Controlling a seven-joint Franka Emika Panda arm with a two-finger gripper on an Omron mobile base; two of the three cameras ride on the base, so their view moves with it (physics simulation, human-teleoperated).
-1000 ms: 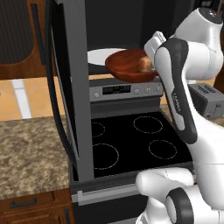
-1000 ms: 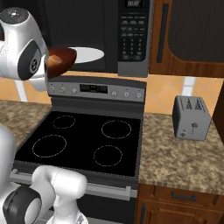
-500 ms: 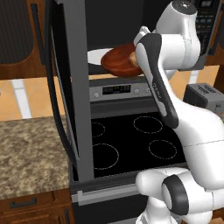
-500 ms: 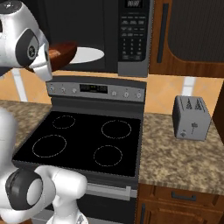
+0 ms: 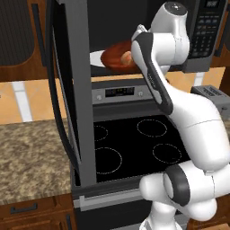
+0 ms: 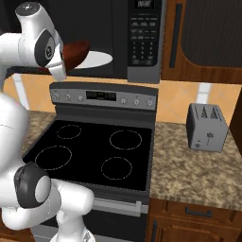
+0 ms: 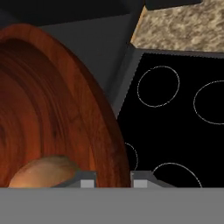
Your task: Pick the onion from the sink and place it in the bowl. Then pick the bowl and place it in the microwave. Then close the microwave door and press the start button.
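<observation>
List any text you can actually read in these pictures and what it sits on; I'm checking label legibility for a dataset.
None can be read.
Microwave button panel and display: marks too small and blurred.
Stove control panel display: blurred.
Toaster: small marks, unreadable.

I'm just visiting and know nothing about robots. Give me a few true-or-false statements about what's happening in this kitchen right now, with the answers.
1. The onion lies inside the bowl. True.
2. The microwave door is shut. False: it stands swung open at the left.
3. The bowl is resting on the stove. False: the claw holds it up at the microwave opening, well above the cooktop.
4. A toaster stands on the counter right of the stove. True.
5. The claw grips the bowl by its rim. True: one finger sits on each side of the rim in the hand view.
</observation>
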